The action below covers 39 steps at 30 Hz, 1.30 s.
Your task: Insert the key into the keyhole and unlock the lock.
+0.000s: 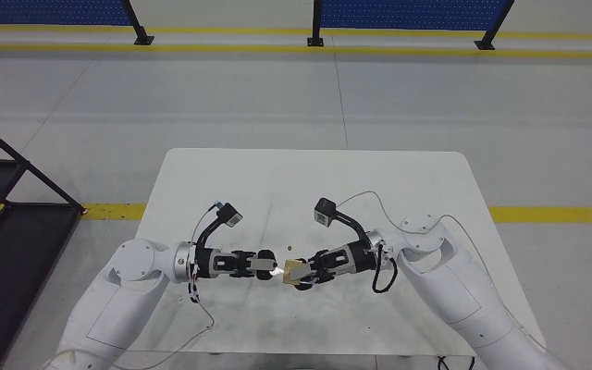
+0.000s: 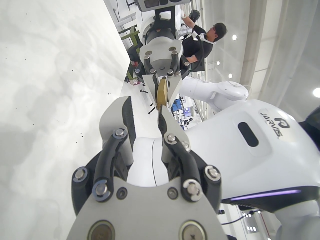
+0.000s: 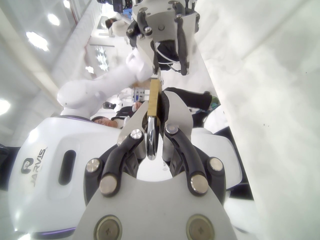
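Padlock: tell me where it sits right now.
In the top view the brass padlock is clamped in the right gripper over the near half of the table, about midway across, with the left gripper right beside it.

In the top view, the padlock (image 1: 296, 269) is a tiny brass patch, too small to show a keyhole. The right gripper (image 3: 154, 102) clamps it, and its fingers (image 3: 175, 111) cover the broad faces. The end that faces the left gripper (image 2: 143, 104) has a shiny silver key sticking out of it.
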Tool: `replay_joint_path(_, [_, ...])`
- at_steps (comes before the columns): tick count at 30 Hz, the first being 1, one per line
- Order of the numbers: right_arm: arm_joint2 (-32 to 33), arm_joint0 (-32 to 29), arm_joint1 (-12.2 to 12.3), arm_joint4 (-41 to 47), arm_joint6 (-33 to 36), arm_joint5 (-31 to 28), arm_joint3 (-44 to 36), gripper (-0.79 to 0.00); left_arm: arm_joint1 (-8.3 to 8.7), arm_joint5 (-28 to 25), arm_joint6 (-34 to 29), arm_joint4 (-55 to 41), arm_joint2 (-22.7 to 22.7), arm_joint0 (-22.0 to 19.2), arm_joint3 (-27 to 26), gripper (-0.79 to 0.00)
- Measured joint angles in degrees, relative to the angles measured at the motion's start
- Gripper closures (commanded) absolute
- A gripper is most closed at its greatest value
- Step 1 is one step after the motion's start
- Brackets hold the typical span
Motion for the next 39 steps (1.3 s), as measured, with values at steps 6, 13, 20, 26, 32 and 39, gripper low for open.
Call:
replay_joint_path(6, [0.0, 0.0, 0.0, 0.0, 0.0, 0.0, 0.0, 0.0, 0.09, -0.75, -0.81, -0.87, -0.3, 0.37, -0.59, -0.126])
replay_joint_path(13, [0.0, 0.0, 0.0, 0.0, 0.0, 0.0, 0.0, 0.0, 0.23, -1.4, -2.04, -1.46, -0.52, 0.97, -1.3, -0.111])
replay_joint_path(20, [0.0, 0.0, 0.0, 0.0, 0.0, 0.0, 0.0, 0.0, 0.29, -1.18, -2.34, -2.23, -0.53, 1.22, -1.81, 0.0])
replay_joint_path(26, [0.0, 0.0, 0.0, 0.0, 0.0, 0.0, 0.0, 0.0, 0.19, -0.16, -1.33, -1.81, 0.09, 0.52, -1.56, 0.0])
replay_joint_path(32, [0.0, 0.0, 0.0, 0.0, 0.0, 0.0, 0.0, 0.0, 0.1, 0.95, -0.71, -1.32, 0.8, -0.21, -1.62, 0.0])
replay_joint_path(39, [0.0, 0.0, 0.0, 0.0, 0.0, 0.0, 0.0, 0.0, 0.04, 2.58, -1.0, -0.75, 1.79, -0.88, -1.64, 0.0])
